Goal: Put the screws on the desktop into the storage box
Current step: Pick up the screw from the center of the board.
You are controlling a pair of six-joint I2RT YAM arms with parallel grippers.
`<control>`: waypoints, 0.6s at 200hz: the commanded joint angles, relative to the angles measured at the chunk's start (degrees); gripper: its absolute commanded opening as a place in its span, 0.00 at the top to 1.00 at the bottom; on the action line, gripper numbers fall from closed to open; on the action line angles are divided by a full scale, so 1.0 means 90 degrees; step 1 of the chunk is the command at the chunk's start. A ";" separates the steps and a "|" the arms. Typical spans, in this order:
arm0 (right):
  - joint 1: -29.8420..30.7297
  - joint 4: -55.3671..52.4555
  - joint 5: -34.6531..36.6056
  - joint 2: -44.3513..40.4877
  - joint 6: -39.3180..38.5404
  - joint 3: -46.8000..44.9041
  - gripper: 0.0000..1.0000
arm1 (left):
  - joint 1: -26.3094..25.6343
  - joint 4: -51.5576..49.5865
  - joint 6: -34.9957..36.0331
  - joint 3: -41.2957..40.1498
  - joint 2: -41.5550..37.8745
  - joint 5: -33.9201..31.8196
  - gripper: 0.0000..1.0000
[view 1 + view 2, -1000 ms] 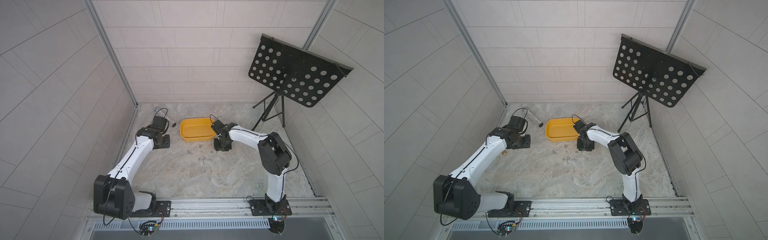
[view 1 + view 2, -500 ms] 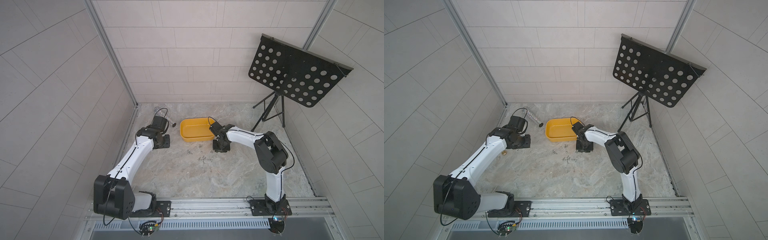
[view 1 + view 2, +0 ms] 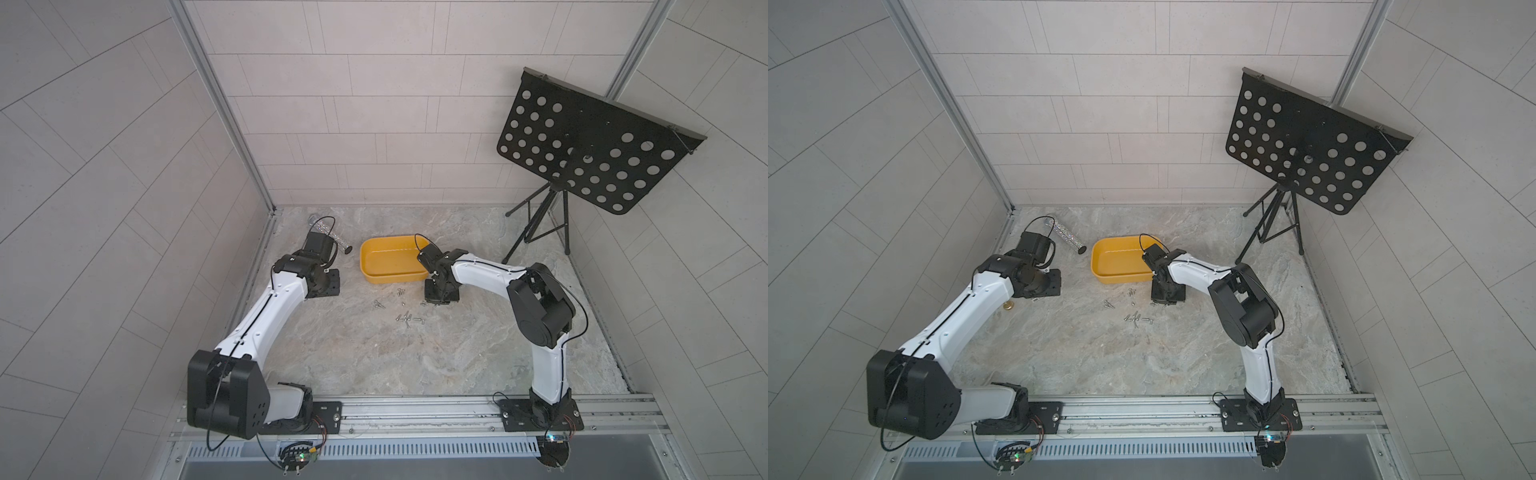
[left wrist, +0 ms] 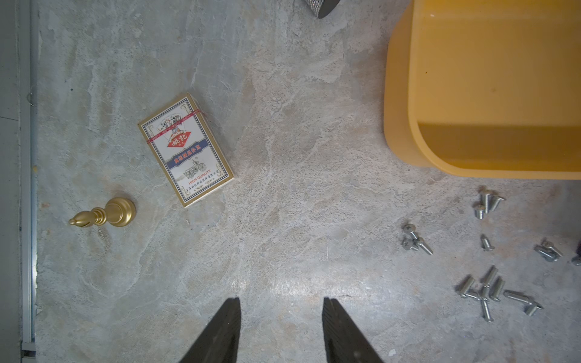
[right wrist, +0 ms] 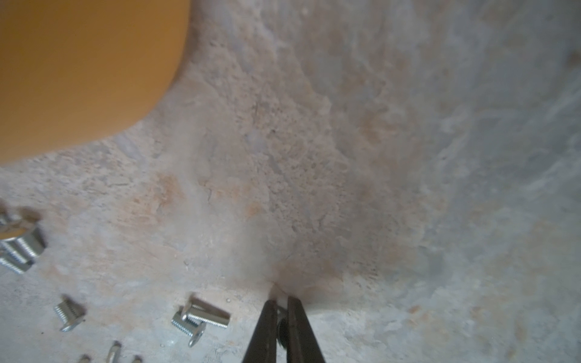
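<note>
On the desktop [image 3: 374,357], just in front of the storage box [image 3: 395,279], my right gripper [image 5: 279,303] stands tips-down, its fingers [image 5: 267,317] pinched almost together with only a thin slit between them. A small pale bit shows in that slit; I cannot tell whether it is a screw. I hold the tips low and steep because the screws [image 3: 409,318] lie flat and thin, so only the very ends can catch one. Those I see lie loose on the desktop beside the box, and I see none inside it. The box sits close, I judge, to keep each carry short. My left gripper [image 4: 281,303] hovers aside over bare desktop, fingers apart and empty, clear of the other's path.
</note>
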 commanded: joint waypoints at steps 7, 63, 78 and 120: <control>0.0066 -0.0279 0.0174 -0.0113 -0.0037 0.0027 1.00 | 0.0043 -0.0088 0.0073 -0.0084 -0.0003 -0.0023 0.51; 0.0068 -0.0444 0.0193 -0.0275 -0.0142 0.0091 0.90 | 0.0040 -0.0086 0.0082 -0.0087 0.0022 -0.0022 0.51; 0.0068 -0.0450 0.0212 -0.0285 -0.0143 0.0083 0.95 | 0.0033 -0.0094 0.0082 -0.0087 0.0016 -0.0032 0.52; 0.0074 -0.0517 0.0232 -0.0353 -0.0187 0.0127 1.00 | 0.0038 -0.0096 0.0085 -0.0087 0.0020 -0.0038 0.52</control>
